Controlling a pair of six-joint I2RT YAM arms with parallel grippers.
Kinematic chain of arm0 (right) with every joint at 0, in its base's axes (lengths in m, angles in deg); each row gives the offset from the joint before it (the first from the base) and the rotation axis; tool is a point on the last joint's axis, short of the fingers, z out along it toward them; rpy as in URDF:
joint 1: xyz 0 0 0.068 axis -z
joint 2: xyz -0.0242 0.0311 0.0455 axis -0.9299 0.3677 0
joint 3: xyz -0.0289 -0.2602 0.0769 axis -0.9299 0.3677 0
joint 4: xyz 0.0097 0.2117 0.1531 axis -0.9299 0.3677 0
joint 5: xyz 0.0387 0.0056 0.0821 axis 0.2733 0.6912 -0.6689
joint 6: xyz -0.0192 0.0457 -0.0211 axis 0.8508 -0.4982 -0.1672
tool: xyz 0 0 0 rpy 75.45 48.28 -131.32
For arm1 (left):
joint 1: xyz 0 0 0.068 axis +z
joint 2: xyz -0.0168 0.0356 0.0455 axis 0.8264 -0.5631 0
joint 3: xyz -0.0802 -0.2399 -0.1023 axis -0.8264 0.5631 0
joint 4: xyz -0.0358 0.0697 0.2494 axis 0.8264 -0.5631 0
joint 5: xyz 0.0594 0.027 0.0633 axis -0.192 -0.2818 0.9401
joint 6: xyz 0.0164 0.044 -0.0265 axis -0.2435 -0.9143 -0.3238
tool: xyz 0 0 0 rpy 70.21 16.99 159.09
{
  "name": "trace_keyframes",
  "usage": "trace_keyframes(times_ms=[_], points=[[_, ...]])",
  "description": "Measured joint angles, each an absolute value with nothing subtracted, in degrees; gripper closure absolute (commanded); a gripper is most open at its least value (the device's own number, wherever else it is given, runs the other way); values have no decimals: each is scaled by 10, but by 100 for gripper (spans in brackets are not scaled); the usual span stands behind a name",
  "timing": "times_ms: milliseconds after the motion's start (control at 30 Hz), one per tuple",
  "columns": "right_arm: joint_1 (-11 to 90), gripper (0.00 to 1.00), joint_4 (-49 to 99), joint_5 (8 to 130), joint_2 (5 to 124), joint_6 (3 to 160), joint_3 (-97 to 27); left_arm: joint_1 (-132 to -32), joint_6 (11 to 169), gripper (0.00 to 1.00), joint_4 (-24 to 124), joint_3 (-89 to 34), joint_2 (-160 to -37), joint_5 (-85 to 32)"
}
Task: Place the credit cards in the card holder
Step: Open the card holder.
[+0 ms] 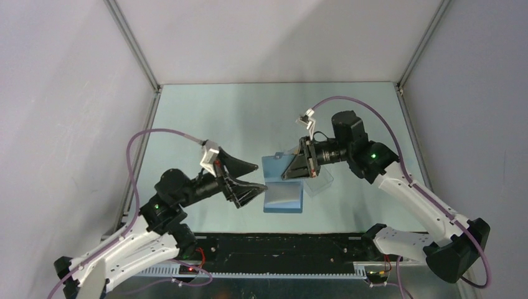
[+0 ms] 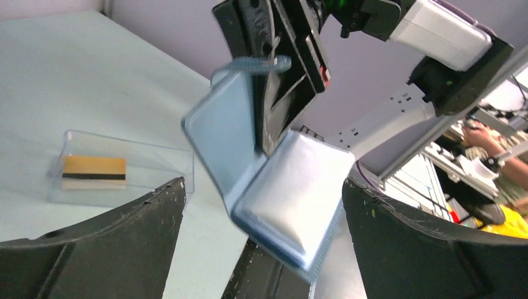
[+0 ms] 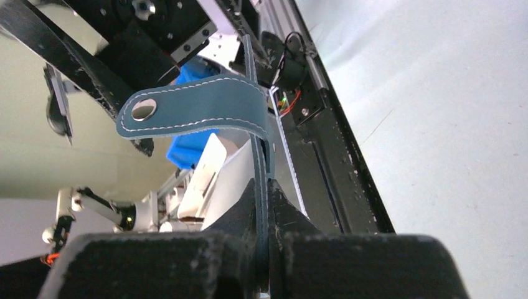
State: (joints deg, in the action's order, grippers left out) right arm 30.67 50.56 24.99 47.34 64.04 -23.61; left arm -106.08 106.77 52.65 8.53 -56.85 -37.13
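Note:
The blue card holder (image 1: pixel 283 194) hangs open above the table. My right gripper (image 1: pixel 297 167) is shut on its upper leaf, which shows edge-on between the fingers in the right wrist view, where the card holder (image 3: pixel 262 163) has its clasp strap (image 3: pixel 193 111) curling to the left. The paler lower leaf of the card holder (image 2: pixel 297 190) hangs, blurred, just beyond the fingertips of my open left gripper (image 2: pixel 263 187), touching neither finger. One orange-gold credit card (image 2: pixel 93 172) with a black stripe lies flat in the clear box (image 2: pixel 159 163).
The clear plastic box (image 1: pixel 316 180) sits on the table just right of the card holder, under the right arm. The black base rail (image 1: pixel 280 246) runs along the near edge. Grey walls close the table on three sides.

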Motion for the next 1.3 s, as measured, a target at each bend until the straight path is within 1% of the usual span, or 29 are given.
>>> trace_keyframes(times_ms=[133,267,467,667,833,1100,1300], points=[[339,100,501,246,473,615,-236,-1058,1092,0,518,117,-517,-329],[355,100,493,236,472,600,-236,-1058,1116,0,515,129,-506,-317],[359,100,486,222,469,587,-236,-1058,1137,1,514,138,-523,-317],[363,100,482,212,463,581,-236,-1052,1152,6,515,138,-547,-316],[363,100,476,203,457,580,-236,-1048,1160,6,522,140,-562,-317],[364,100,466,188,454,576,-236,-1020,1165,10,526,160,-559,-318],[364,100,468,187,454,577,-236,-1019,1167,11,536,160,-575,-337]])
